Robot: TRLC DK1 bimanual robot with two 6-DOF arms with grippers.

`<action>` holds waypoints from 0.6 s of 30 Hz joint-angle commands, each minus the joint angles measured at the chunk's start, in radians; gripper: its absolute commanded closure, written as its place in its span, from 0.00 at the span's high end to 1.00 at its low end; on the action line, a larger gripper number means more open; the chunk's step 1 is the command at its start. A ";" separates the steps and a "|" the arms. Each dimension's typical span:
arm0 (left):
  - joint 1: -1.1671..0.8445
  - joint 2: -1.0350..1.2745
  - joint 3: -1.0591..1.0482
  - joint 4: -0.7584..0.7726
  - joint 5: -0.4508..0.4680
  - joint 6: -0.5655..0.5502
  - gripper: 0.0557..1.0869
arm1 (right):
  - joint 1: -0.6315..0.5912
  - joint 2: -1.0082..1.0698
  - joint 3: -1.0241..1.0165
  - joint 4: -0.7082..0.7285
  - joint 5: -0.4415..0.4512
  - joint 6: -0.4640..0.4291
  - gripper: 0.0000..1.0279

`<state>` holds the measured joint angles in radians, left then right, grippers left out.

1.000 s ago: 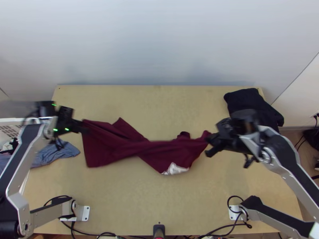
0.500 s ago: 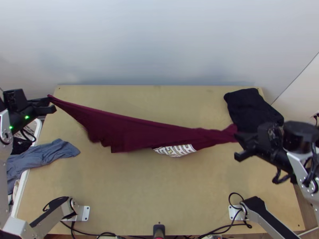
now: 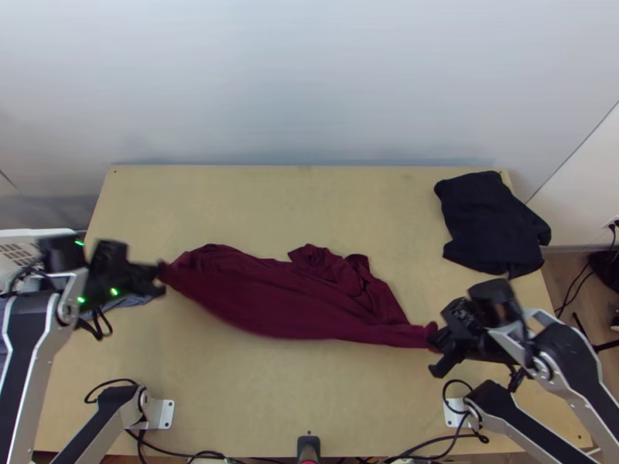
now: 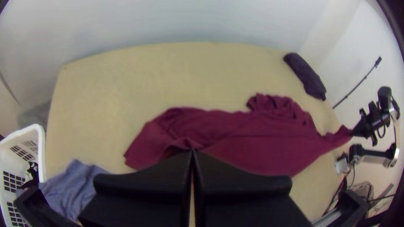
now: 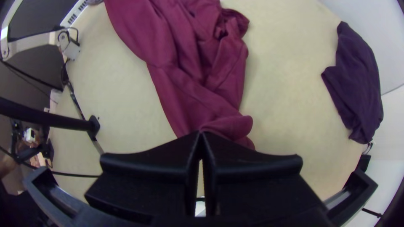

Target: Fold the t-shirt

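The worktop [image 3: 309,209] is spanned from side to side, between the left end effector [image 3: 159,277] and the right end effector [image 3: 435,352], by the maroon t-shirt [image 3: 286,298]. It is drawn out lengthwise and bunched rather than spread; folds are heaped along its far side, between the two grips, and its near side is pulled into a long, smoother curve. Beyond the right end effector, well apart from it, a dark garment [image 3: 491,224] is laid at the worktop's far corner. Outward of the left end effector, a white basket [image 4: 41,143] is placed beside the worktop. Near that same end effector, a blue-grey cloth [image 4: 71,185] is left rumpled between the basket and the t-shirt. By the left end effector, one end of the t-shirt is gripped, the two fingers being brought almost together on the fabric. By the right end effector, the opposite end is pinched in a small gathered bunch, its fingers likewise pressed nearly together at their tips.
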<state>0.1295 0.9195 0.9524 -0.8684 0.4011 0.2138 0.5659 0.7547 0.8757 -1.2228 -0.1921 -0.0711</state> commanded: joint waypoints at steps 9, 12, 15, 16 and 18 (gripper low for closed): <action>0.150 0.111 0.048 0.166 -0.088 0.099 0.05 | -0.100 0.173 -0.004 0.240 0.049 -0.079 0.03; 0.154 0.223 0.189 0.239 -0.093 0.052 0.05 | -0.199 0.195 0.023 0.352 0.051 -0.075 0.03; 0.144 0.331 0.259 0.359 -0.226 0.029 0.06 | -0.271 0.221 0.017 0.462 0.097 -0.052 0.03; 0.133 0.360 0.264 0.411 -0.269 0.022 0.06 | -0.285 0.229 0.016 0.493 0.118 -0.047 0.03; 0.111 0.415 0.263 0.490 -0.323 0.007 0.07 | -0.313 0.242 0.017 0.525 0.134 -0.042 0.03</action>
<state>0.2527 1.1522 1.1076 -0.5976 0.2367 0.2684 0.3798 0.9440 0.8764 -0.8646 -0.1192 -0.1333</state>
